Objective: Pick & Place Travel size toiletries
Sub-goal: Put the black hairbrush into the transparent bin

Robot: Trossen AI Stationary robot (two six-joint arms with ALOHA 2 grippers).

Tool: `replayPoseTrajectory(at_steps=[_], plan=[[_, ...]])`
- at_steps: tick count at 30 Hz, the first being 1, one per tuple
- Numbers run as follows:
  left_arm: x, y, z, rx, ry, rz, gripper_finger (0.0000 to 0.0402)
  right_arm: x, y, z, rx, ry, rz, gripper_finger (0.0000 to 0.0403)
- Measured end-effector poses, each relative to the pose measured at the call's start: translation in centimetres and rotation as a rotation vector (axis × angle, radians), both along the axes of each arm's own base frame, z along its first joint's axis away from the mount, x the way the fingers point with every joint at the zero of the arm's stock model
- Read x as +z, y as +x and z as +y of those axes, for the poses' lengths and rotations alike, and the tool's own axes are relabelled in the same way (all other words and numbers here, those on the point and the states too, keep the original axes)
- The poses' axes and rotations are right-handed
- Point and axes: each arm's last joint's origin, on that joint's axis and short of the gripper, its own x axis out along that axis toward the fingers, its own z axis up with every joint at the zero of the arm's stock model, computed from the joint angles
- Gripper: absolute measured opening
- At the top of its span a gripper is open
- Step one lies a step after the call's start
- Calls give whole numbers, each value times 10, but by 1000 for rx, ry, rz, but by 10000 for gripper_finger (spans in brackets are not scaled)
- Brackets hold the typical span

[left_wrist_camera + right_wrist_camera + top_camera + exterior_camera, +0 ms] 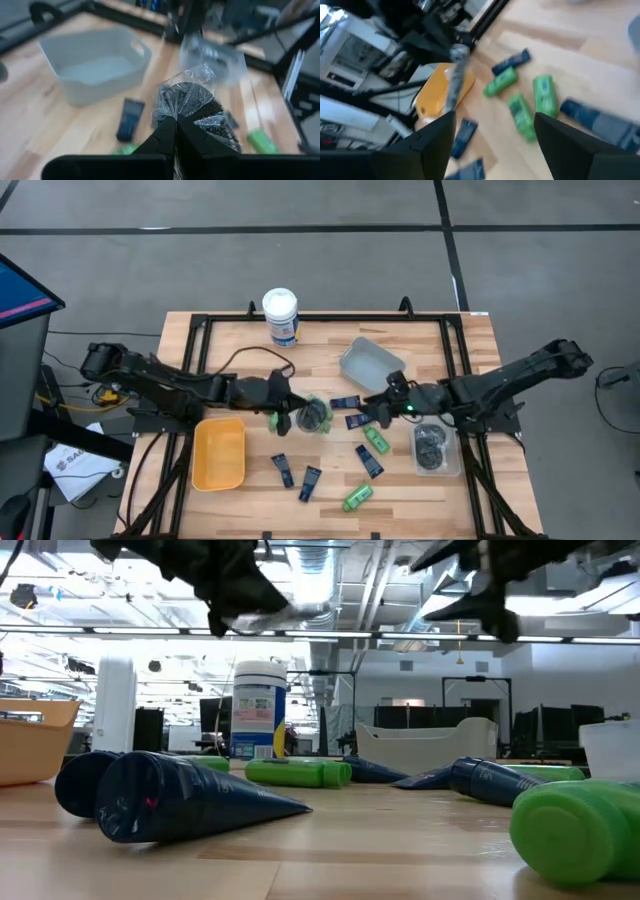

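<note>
High view: I see my left gripper (283,418) clamped shut on a clear bag (316,417) with a rough black item inside, held over the table's (250,340) middle. My right gripper (378,412) hangs with fingers spread, empty, over green bottles (376,439) and navy tubes (369,460) scattered near the grey bin (219,453).

Table (460,360): pale wood planks, smooth matt finish. Yellow bin (219,453) and grey bin (368,363): matt plastic. Clear bag (192,102): thin crinkled glossy film (dark contents show through). Green bottles (297,773): glossy plastic. Navy tubes (170,797): soft, satin sheen. Frame rails (205,330): black metal.
</note>
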Motion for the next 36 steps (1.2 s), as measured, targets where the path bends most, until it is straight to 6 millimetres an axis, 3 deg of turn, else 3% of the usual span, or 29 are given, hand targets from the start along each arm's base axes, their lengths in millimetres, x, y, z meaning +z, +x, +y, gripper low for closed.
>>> replayPoseTrajectory(at_steps=[8, 19, 24, 36], plan=[[13, -4, 10, 40, -7, -72, 1, -9, 45, -20, 6, -42, -86, 264], [13, -4, 11, 48, 27, -73, 1, 6, 113, -26, 181, -104, -37, 264], [13, -4, 11, 47, 27, -74, 1, 9, 122, -25, 206, -96, 17, 264], [13, -4, 11, 52, 29, -73, 1, 37, 100, -27, 137, -4, 0, 264]])
